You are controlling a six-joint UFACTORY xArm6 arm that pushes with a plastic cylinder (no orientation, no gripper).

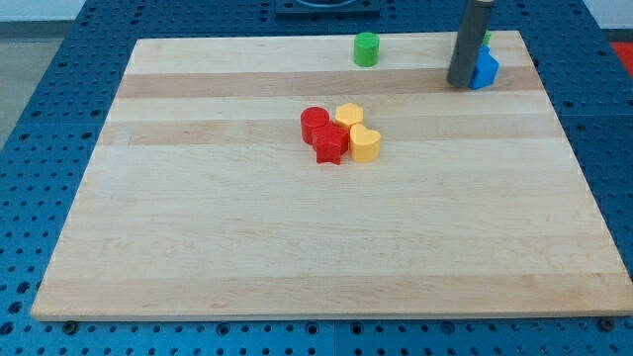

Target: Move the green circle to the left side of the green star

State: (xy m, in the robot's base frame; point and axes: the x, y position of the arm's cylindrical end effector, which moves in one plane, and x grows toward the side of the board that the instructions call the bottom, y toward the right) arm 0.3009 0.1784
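Note:
The green circle (pixel 367 48) stands near the view's top edge of the wooden board (pixel 198 227), a little right of the middle. My rod comes down at the view's top right, and my tip (pixel 460 84) rests on the board well to the right of the green circle. Only a sliver of the green star (pixel 487 39) shows behind the rod, at the board's top right. A blue block (pixel 484 69) sits just right of my tip, touching or nearly touching the rod; its shape is partly hidden.
A tight cluster sits near the board's middle: a red circle (pixel 315 122), a red star (pixel 329 144), a yellow hexagon-like block (pixel 348 116) and a yellow heart (pixel 365 144). Blue pegboard (pixel 40 119) surrounds the board.

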